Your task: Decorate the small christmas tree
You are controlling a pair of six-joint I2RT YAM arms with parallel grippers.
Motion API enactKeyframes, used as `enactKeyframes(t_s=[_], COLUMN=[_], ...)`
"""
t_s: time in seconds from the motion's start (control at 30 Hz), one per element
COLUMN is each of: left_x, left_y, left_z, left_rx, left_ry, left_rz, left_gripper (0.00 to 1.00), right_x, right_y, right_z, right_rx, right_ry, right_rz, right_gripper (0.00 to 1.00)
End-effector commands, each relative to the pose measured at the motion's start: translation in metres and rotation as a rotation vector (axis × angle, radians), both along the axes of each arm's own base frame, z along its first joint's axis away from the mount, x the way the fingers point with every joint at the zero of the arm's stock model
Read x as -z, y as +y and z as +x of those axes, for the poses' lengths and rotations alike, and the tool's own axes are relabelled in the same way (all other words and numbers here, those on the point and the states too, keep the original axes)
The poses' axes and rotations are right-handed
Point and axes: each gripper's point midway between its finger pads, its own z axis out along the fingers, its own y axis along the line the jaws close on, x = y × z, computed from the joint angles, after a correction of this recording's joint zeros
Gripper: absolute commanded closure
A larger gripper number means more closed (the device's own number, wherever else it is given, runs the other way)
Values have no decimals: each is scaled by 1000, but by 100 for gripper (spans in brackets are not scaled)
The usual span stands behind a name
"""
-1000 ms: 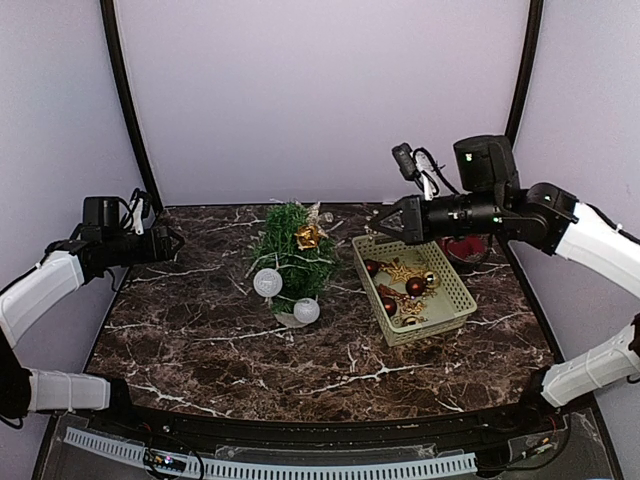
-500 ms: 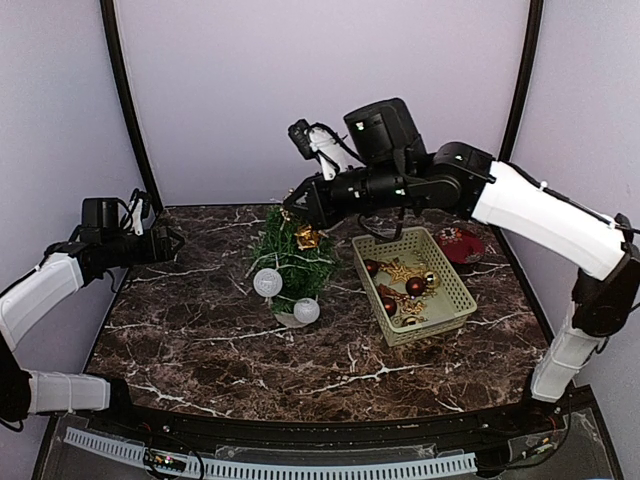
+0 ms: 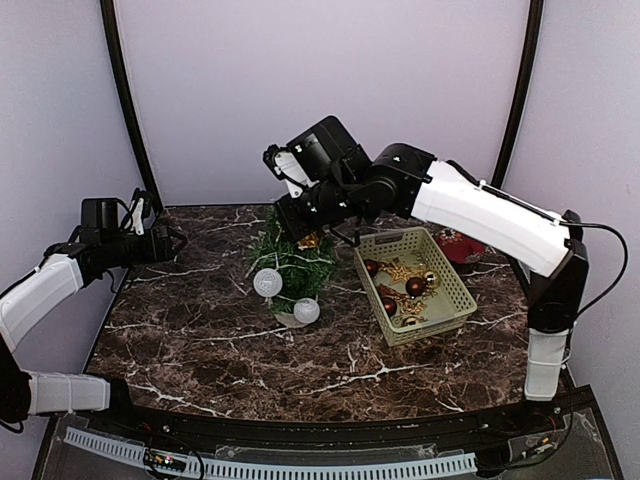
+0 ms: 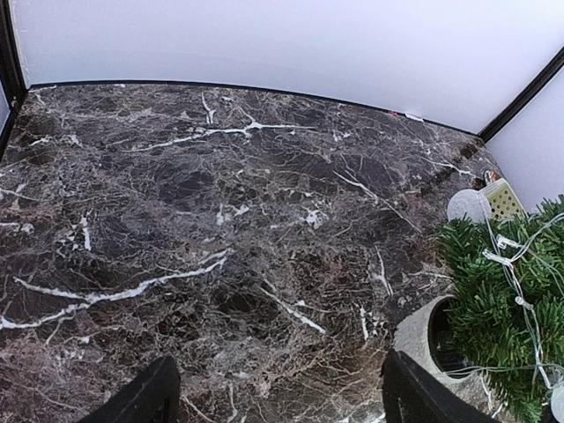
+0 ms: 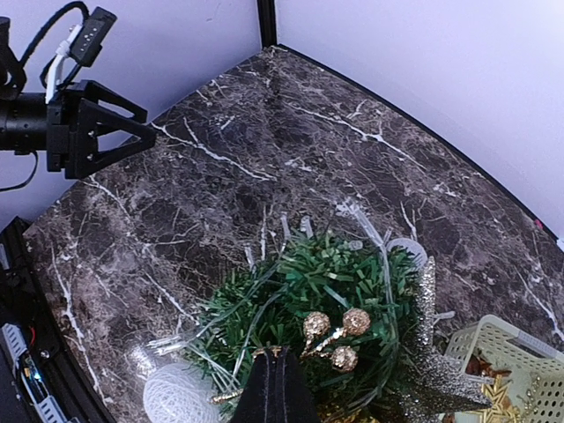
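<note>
Dark brown marble with white veins tops the table [image 3: 200,340], and we find the small christmas tree [image 3: 290,258] at its middle, just left of a pale green basket [image 3: 458,292] (red baubles [image 3: 415,286] and gold trimmings lie inside). White balls [image 3: 267,282] show on the tree's near side, and a silver star [image 5: 432,374] and a cluster of gold berries [image 5: 339,335] sit close to its top. The right gripper [image 5: 276,388] hovers directly above the tree, fingers pressed together; we cannot tell whether anything thin is pinched between them. The left gripper [image 4: 278,401] sits well apart at the table's left edge, spread wide and holding nothing, pointing toward the tree.
</note>
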Motion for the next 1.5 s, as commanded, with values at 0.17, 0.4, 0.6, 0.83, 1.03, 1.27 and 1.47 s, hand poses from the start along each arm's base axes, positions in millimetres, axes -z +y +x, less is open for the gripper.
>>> enactKeyframes(t_s=[0.17,0.4,0.6,0.83,1.03,1.27,1.47], left_x=[-6,-7,-7,-8,-8,-8,-8], left_y=[-2,-2,-1,-1,-1,1,5], left_z=[-1,-1,-1,-2,-2,-2,-2], left_rx=[12,12,10,10,7,1,-15], left_ry=[-29,-33,-34,-35,-37,-39,-49], left_rz=[-18,-17,-15,-15,-10,-2,12], left_gripper=[19,19,19,19,19,19,19], right_x=[19,36,31,-8,-43,-84,-70], right_y=[4,8,4,2,-2,-33,-107], right_z=[1,1,-1,-7,-18,-26,-1], right_rx=[31,30,37,23,-11,24,210], right_ry=[-6,10,13,2,-2,-38,-12], right_rz=[-77,-111,-109,-20,68,155,178], right_gripper=[100,100,100,89,69,56,49])
